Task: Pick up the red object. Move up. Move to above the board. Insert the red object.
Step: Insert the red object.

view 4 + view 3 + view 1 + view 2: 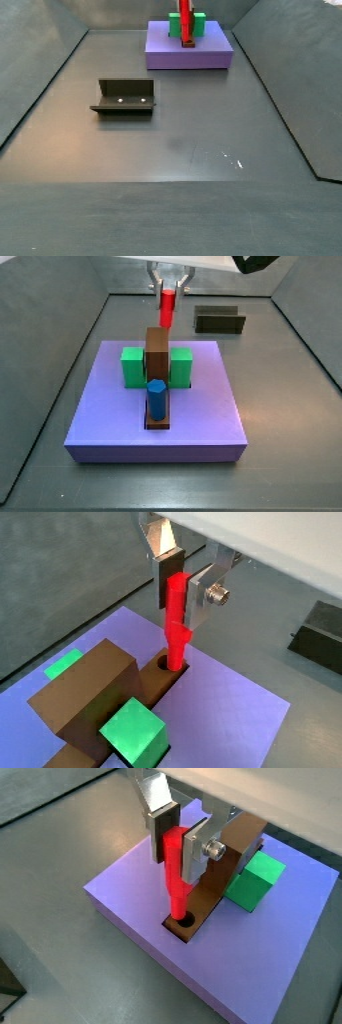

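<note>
Above the far end of the board (254,958) you have the tool (183,843) clamped on the upper part of the red object (174,873), silver fingers (159,818) pressing it from both sides. Its long axis runs near vertical, straight down from the tool. In both wrist views the lower tip sits at the mouth of a round hole in the brown block (91,692), still outside it, off to one side. Judgement: insertion has not begun yet; you need a sideways shift over the hole first, then a straight downward push, keeping the rod plumb over the hole.

Gripper (178,578): flat silver finger plates, dark pads, round screw, white housing.
</note>
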Controlling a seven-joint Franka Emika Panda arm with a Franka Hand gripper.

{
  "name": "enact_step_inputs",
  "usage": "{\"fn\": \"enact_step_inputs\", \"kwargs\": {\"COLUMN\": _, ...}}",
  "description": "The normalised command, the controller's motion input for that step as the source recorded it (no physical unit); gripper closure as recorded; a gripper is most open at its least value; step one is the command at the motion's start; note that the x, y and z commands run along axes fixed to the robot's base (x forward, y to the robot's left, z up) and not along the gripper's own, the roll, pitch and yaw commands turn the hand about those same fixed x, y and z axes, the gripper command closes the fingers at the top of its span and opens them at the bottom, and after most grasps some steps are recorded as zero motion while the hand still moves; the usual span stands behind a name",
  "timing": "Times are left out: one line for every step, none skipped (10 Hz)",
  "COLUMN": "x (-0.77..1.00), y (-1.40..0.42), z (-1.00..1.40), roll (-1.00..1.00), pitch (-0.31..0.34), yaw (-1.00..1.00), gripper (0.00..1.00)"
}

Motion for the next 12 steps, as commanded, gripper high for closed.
{"fn": "enact_step_inputs", "kwargs": {"x": -0.20, "y": 0.00, "z": 0.00, "roll": 0.00, "pitch": -0.047, "yaw": 0.00, "gripper": 1.00}}
{"fn": "enact_step_inputs", "kwargs": {"x": -0.16, "y": 0.00, "z": 0.00, "roll": 0.00, "pitch": -0.043, "yaw": 0.00, "gripper": 1.00}}
{"fn": "enact_step_inputs", "kwargs": {"x": -0.14, "y": 0.00, "z": 0.00, "roll": 0.00, "pitch": -0.034, "yaw": 0.00, "gripper": 1.00}}
{"fn": "enact_step_inputs", "kwargs": {"x": -0.16, "y": 0.00, "z": 0.02, "roll": 0.00, "pitch": -0.026, "yaw": 0.00, "gripper": 1.00}}
{"fn": "enact_step_inputs", "kwargs": {"x": -0.11, "y": 0.00, "z": 0.00, "roll": 0.00, "pitch": -0.033, "yaw": 0.00, "gripper": 1.00}}
{"fn": "enact_step_inputs", "kwargs": {"x": 0.00, "y": 0.00, "z": 0.00, "roll": 0.00, "pitch": -0.023, "yaw": 0.00, "gripper": 1.00}}
{"fn": "enact_step_inputs", "kwargs": {"x": 0.00, "y": 0.00, "z": 0.00, "roll": 0.00, "pitch": 0.000, "yaw": 0.00, "gripper": 1.00}}
{"fn": "enact_step_inputs", "kwargs": {"x": 0.06, "y": -0.01, "z": 0.00, "roll": 0.03, "pitch": 0.000, "yaw": 0.00, "gripper": 1.00}}
{"fn": "enact_step_inputs", "kwargs": {"x": 0.04, "y": -0.08, "z": 0.00, "roll": 0.04, "pitch": 0.000, "yaw": 0.00, "gripper": 1.00}}
{"fn": "enact_step_inputs", "kwargs": {"x": 0.02, "y": -0.09, "z": 0.00, "roll": 0.06, "pitch": 0.000, "yaw": 0.00, "gripper": 1.00}}
{"fn": "enact_step_inputs", "kwargs": {"x": 0.03, "y": -0.12, "z": 0.00, "roll": 0.06, "pitch": 0.000, "yaw": 0.00, "gripper": 1.00}}
{"fn": "enact_step_inputs", "kwargs": {"x": 0.06, "y": -0.10, "z": 0.00, "roll": 0.04, "pitch": 0.000, "yaw": 0.00, "gripper": 1.00}}
